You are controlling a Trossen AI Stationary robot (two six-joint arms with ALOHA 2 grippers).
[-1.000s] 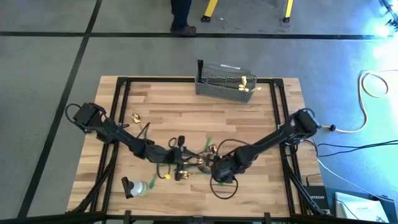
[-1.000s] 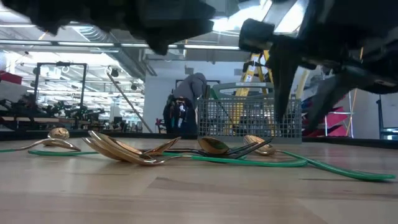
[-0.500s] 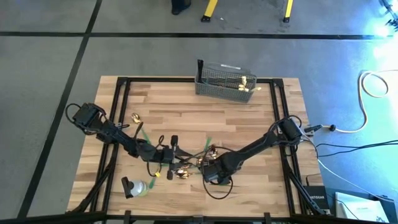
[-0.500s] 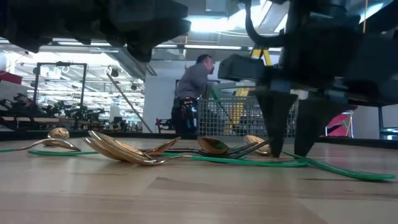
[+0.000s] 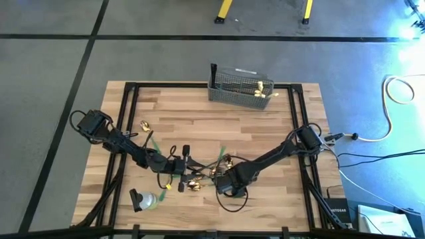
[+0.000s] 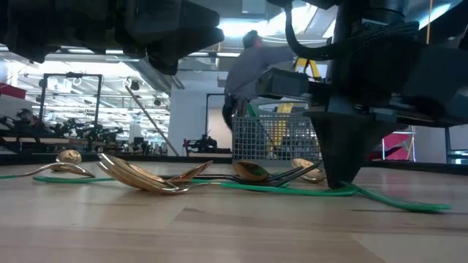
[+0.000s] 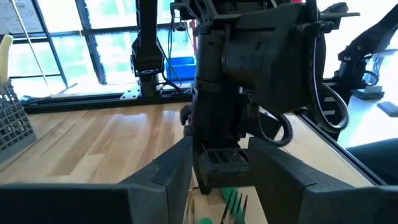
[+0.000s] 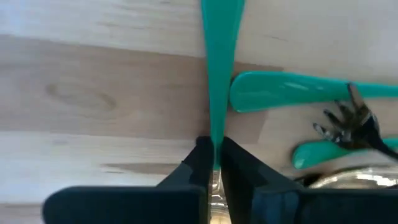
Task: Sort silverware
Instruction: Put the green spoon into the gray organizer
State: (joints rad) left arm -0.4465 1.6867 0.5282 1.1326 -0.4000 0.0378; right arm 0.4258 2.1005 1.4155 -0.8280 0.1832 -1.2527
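Reaching down to the wooden table (image 5: pixel 199 129), the right gripper (image 6: pixel 338 183) had its jaws pressed together on a green handle (image 8: pixel 219 74) at the near middle, tips touching the wood. Beside it lay the silverware (image 6: pixel 157 177): gold spoons and dark forks with green handles in a loose pile. The left gripper (image 5: pixel 180 164) hovered well above the pile, its jaws partly spread with nothing between them. A grey mesh basket (image 5: pixel 240 86) stood at the far edge, holding a few cream-handled pieces.
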